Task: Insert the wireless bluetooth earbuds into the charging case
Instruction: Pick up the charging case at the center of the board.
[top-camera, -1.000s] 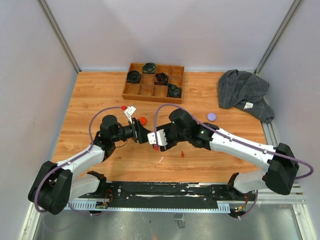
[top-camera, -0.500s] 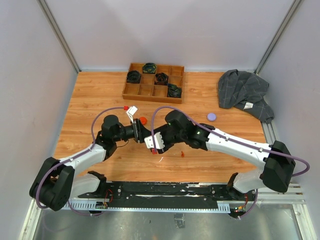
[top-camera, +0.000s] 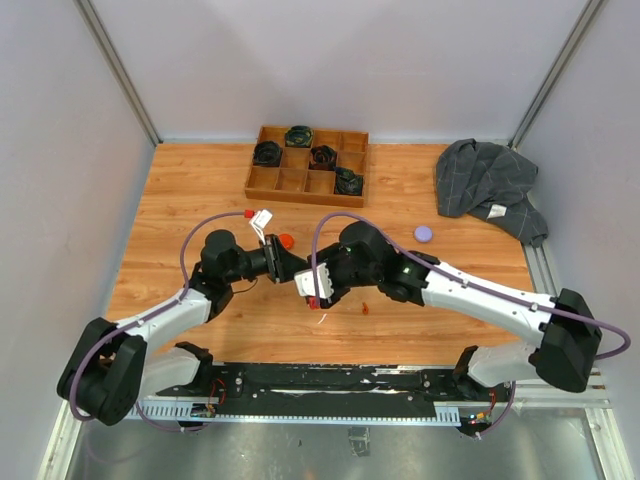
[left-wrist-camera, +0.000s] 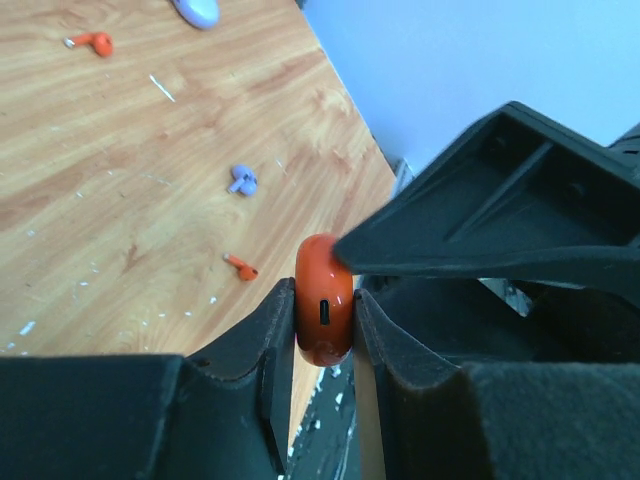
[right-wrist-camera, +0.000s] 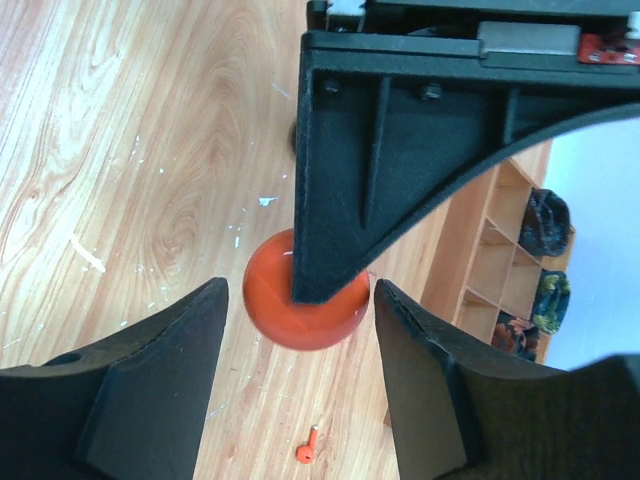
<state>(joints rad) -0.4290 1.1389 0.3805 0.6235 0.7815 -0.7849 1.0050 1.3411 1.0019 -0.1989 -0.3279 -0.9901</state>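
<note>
While the left end effector (left-wrist-camera: 322, 300) clenches the orange charging case (left-wrist-camera: 323, 325) over the tabletop (left-wrist-camera: 110, 160), the right end effector (right-wrist-camera: 300, 295) hangs released close by.

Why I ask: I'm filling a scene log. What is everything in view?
table: 1, brown wood, under everything.
tray: 1, brown wood, far centre.
dark round items: 4, black-green, in tray compartments.
cloth: 1, grey, far right.
lavender case: 1, pale lavender, table right of centre.
orange cases: 2, orange-red, one clamped in left hand, one on table behind it.
earbuds: 3 seen, two orange, one lavender, loose on table.
left hand: 1, black, shut on orange case.
right hand: 1, black, open, beside the left hand.
</note>
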